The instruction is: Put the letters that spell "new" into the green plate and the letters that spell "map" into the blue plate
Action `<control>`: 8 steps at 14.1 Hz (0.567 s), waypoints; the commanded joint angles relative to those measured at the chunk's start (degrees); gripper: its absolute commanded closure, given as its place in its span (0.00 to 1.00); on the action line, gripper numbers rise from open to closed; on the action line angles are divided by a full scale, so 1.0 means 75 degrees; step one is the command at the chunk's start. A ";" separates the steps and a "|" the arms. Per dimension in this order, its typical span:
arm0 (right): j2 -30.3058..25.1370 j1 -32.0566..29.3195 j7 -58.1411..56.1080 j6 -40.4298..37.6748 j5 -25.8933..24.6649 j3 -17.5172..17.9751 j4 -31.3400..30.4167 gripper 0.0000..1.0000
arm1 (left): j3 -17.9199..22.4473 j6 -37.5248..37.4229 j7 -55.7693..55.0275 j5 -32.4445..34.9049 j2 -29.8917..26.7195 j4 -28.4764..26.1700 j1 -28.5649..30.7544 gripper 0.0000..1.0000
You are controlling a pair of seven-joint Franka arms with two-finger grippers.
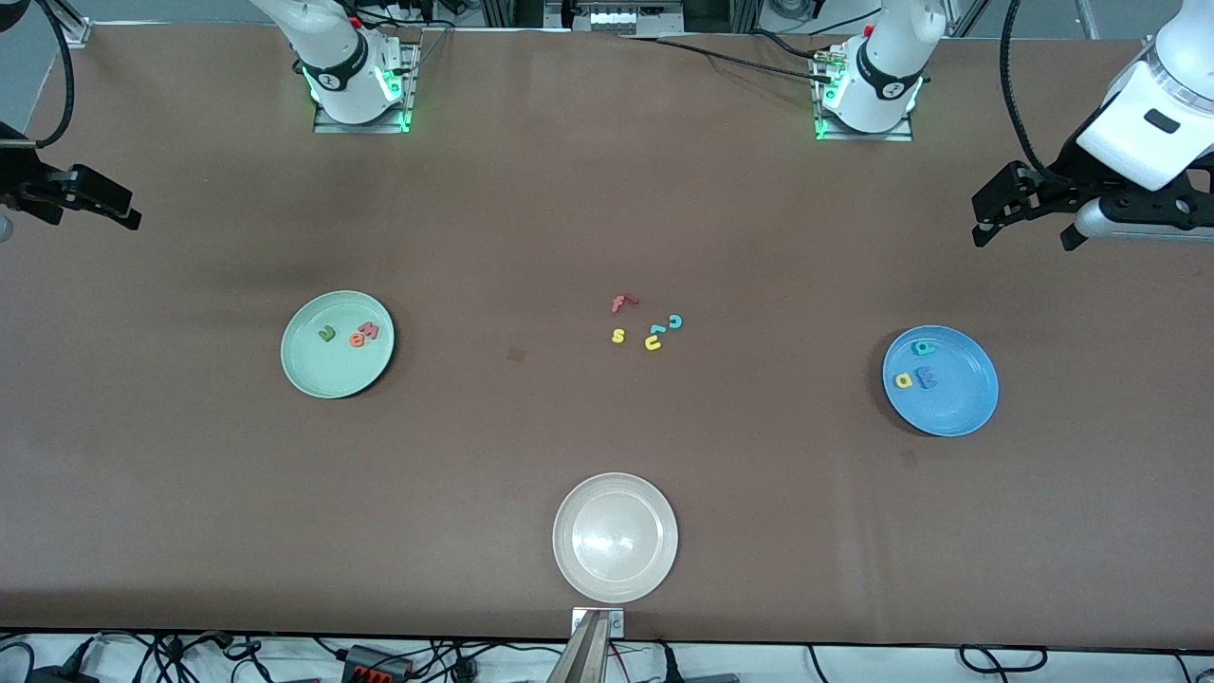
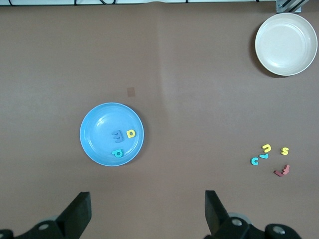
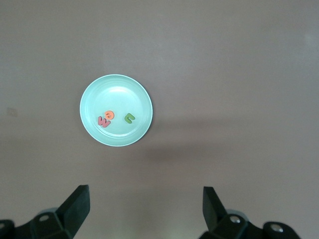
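With both arms drawn back to the worktop's ends, nothing held anywhere. Left gripper up over bare worktop at the left arm's end, fingers spread wide and empty. Right gripper up over the right arm's end, fingers likewise released, gripping nothing.

Taking the cream-white plate at the front edge as the landmark: green plate farther from the front camera than it and off toward the right arm's end. Lying inside, the green n, the orange e and the pinkish-red w, the e and w touching, the n just beside them. All three flat on the plate floor.

Blue plate also farther than the cream-white plate, off toward the left arm's end. Inside it, the teal p, the yellow a and the blue m, the a and m side by side, the p near them toward the rim.

Farther back from the cream-white plate, near the worktop's middle, a loose cluster on the bare surface: red f, yellow s, yellow u, teal c, and a small light-blue letter between u and c, its shape too small to read.
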 commanded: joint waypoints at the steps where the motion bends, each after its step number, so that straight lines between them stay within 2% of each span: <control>1: -0.0143 -0.0063 -0.0114 -0.0020 -0.0114 0.0038 -0.0140 0.00 | 0.0021 -0.0119 0.0127 -0.0144 0.0151 0.0285 -0.0035 0.00; 8: -0.0037 -0.0075 -0.0102 0.0073 -0.0114 0.0026 -0.0140 0.00 | 0.0021 -0.0131 0.0162 -0.0121 0.0151 0.0285 -0.0035 0.00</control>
